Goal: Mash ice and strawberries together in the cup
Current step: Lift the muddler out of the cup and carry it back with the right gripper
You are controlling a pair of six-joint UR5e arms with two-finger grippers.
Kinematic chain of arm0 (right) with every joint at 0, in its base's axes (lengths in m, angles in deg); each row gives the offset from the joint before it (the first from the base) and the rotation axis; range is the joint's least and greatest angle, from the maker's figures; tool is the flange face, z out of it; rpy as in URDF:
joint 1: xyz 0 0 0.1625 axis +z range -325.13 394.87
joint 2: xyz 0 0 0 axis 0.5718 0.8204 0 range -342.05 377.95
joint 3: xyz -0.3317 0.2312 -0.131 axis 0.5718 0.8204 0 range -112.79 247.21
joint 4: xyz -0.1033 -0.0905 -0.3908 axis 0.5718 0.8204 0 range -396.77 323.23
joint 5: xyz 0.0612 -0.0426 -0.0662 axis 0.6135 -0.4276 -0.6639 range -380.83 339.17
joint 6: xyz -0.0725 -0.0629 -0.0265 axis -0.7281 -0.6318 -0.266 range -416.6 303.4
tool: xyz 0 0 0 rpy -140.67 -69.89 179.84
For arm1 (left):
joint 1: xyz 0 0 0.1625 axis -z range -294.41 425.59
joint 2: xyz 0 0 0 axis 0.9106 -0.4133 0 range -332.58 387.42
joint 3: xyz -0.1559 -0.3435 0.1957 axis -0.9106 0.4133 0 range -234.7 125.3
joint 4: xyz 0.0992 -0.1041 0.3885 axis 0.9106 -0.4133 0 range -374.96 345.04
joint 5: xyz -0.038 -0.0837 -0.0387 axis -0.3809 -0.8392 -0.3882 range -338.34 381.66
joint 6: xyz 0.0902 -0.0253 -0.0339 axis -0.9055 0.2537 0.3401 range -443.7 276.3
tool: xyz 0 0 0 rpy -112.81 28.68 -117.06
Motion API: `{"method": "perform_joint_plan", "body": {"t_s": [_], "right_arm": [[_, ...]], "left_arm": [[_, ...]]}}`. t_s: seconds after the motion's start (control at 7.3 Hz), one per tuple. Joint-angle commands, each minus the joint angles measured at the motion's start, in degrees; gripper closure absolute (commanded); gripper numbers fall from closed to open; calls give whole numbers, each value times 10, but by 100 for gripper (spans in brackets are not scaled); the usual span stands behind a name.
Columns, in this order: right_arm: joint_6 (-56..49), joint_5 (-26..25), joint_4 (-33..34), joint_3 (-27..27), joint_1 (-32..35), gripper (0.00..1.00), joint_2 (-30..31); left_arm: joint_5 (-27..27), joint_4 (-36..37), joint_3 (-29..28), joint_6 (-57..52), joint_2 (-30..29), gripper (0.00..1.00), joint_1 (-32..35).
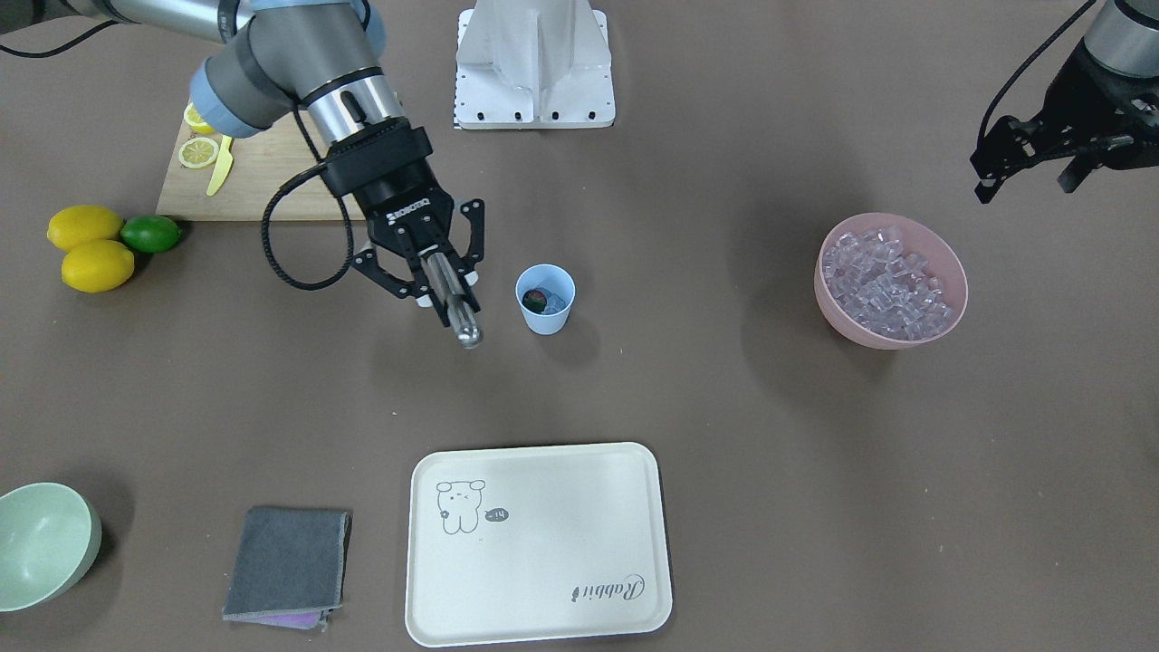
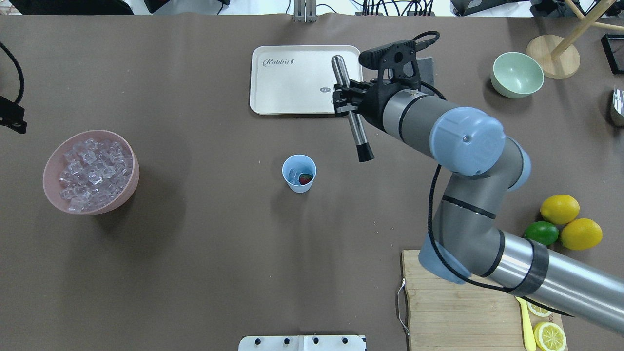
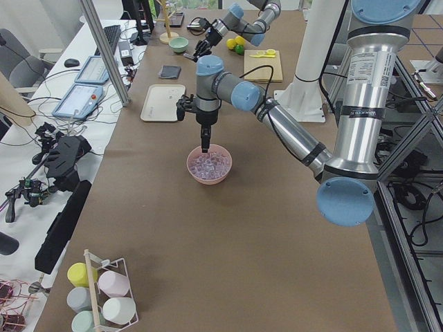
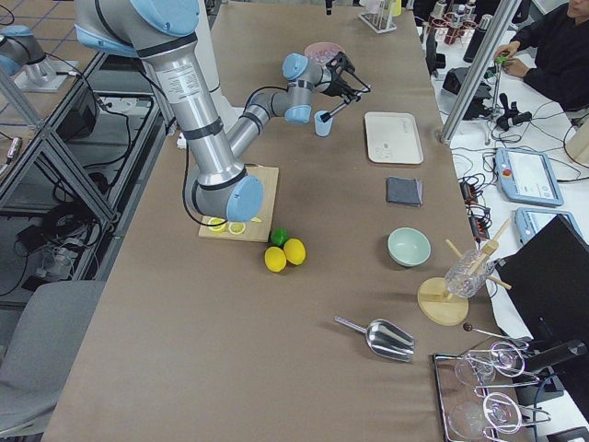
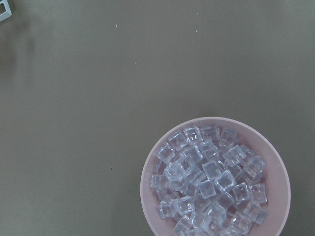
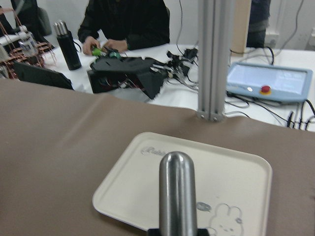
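Mid-desk, between tray [image 2: 292, 83] and robot base: cup [image 2: 299, 173], upright, unsupported, with strawberry [image 2: 305, 179] and a few cubes of ice [image 2: 292, 174] inside, neither looking crushed yet. Beside it, on the robot's right and raised: right gripper [image 2: 343, 100], pinching muddler [image 2: 359, 136] mid-shaft; tilted, black end low and short of the rim, rounded steel end high. Left gripper [image 1: 1028, 177]: spread, empty, hanging by pink bowl [image 1: 842, 317] heaped with more ice, well apart from cup.

Step in hand, as judged: carrying muddler away from cup, to put it down. For any later mashing:
- Bring shaft upright first, centre black end over the mouth, then lower straight down. A slanted entry would likely catch the rim and topple a light cup with nothing steadying it.
- Press strawberry against the bottom with short vertical strokes and little side force. Hard cubes seem apt to skid or pop out.

Surface: desk [image 2: 195, 243] under brown matte covering, flat, smooth. Also on it:
- grey cloth [image 1: 285, 561]
- green bowl [image 1: 41, 543]
- lemons [image 1: 85, 226] and lime [image 1: 150, 234]
- board [image 1: 244, 181] with lemon slices [image 1: 197, 152] and yellow knife [image 1: 220, 167]
- scoop [image 4: 386, 339], near the right end

Room: lab. Operators' bench along the far edge, with aluminium post [image 6: 215, 59], pendant [image 6: 268, 78], cables, and seated person [image 4: 552, 41] in black.
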Motion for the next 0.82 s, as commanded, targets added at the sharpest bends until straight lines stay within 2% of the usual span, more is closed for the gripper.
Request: {"method": "perform_joint_plan", "body": {"t_s": [0.0,0.27,0.41,0.69], "right_arm": [[34,134,57,-15,74,100,85],[37,254,59,-4,127,100,166],[37,289,58,21,145,100,195],[90,305,56,72,145,100,205]], "left_arm": [[-2,0,14,1,5,2,8],[0,-1,16,-1,8,2,8],[2,-1,15,-3,9,3,8],[3,-1,31,-4,16,2,7]]}}
